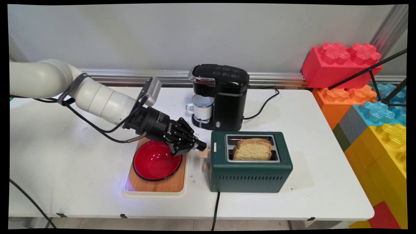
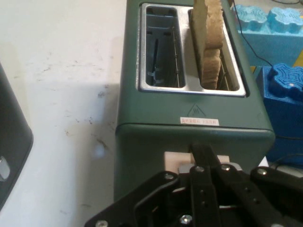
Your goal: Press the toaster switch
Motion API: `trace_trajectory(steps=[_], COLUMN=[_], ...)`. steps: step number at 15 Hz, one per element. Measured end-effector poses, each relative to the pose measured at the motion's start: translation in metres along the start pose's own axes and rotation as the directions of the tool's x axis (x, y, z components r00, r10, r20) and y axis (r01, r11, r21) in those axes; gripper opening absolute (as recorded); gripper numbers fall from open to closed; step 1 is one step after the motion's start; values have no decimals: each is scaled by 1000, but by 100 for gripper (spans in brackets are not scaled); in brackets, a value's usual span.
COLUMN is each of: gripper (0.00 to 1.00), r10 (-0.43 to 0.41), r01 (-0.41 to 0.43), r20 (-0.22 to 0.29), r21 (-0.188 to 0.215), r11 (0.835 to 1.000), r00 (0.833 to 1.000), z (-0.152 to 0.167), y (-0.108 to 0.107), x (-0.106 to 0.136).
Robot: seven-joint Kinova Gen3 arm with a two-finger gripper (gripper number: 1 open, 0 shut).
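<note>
**Jaws at the toaster's lever**

On the left of the bench (image 1: pixel 65 169), one wooden tray (image 1: pixel 169 185) carries one red bowl (image 1: pixel 152 164). Above the bowl's far rim reaches the gripper (image 1: pixel 202 146), its jaws drawn narrow, the tips resting on the pale lever knob (image 1: pixel 204 153) at the left end of the one green toaster (image 1: pixel 250 175). In the hand view the gripper (image 2: pixel 202 152) shows both fingers lying close together over the pale lever (image 2: pixel 176 160).

Judging from this, the step in hand is working the lever. To do it well, the push should run straight along the lever's slot, parallel to the toaster's end, so the tips do not slip off the knob and the toaster does not slide.

The toaster has two slots: one empty, one holding one slice of bread (image 1: pixel 253 150). Behind stands one black coffee machine (image 1: pixel 224 97) with one white mug (image 1: pixel 201 109) under it.
</note>
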Motion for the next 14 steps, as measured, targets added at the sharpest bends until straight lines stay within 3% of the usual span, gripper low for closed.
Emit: trace_trajectory(steps=[14], gripper=[0], r10=[13], r01=[-13], r20=[24], r21=[-6], r11=[1000], r00=[1000], z=[23], y=[-6], x=[-23])
